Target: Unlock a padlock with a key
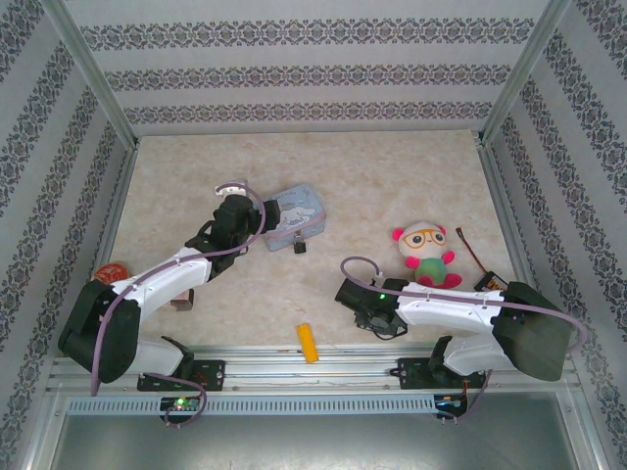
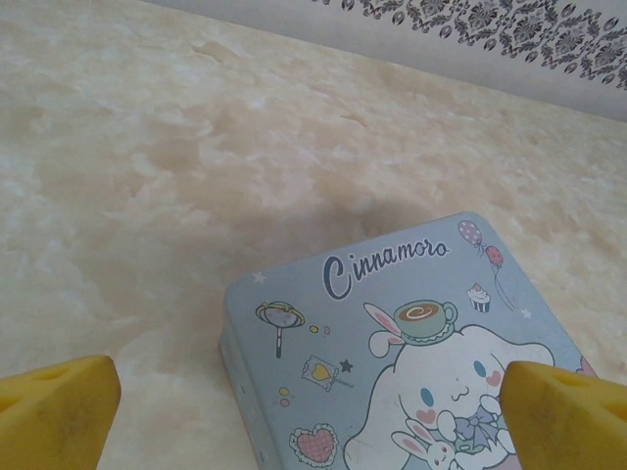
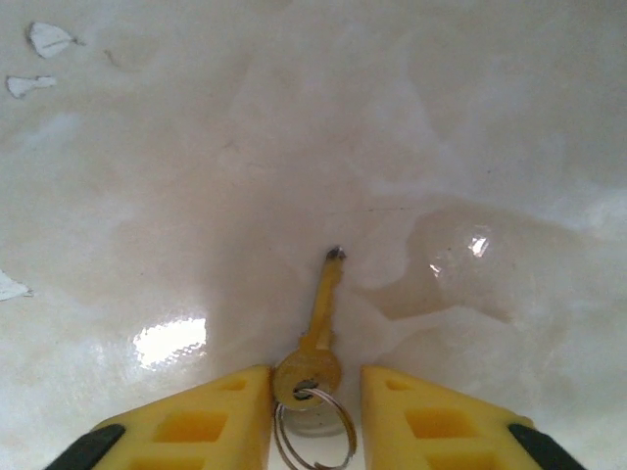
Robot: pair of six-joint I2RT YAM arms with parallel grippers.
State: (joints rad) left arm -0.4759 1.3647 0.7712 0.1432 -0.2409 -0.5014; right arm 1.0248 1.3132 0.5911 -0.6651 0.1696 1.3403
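Note:
The key (image 3: pixel 321 318) is small and brassy-silver with a round head on a wire ring (image 3: pixel 313 431). It lies flat on the table, blade pointing away. My right gripper (image 3: pixel 315 377) is open and low over it. The head sits between the yellow fingers (image 3: pixel 196 421), touching the left one, with a gap to the right one. The padlock (image 1: pixel 299 249) is a tiny dark body on the table just in front of the pale blue cartoon tin (image 1: pixel 297 213). My left gripper (image 2: pixel 309 382) hangs wide open above the tin's lid (image 2: pixel 392 333), holding nothing.
An orange-yellow cylinder (image 1: pixel 309 343) lies near the front rail between the arms. A plush toy (image 1: pixel 426 253) with glasses sits to the right, with a thin cable and dark part (image 1: pixel 487 279) beyond it. A red-orange object (image 1: pixel 111 270) lies by the left wall. Patterned walls enclose the table.

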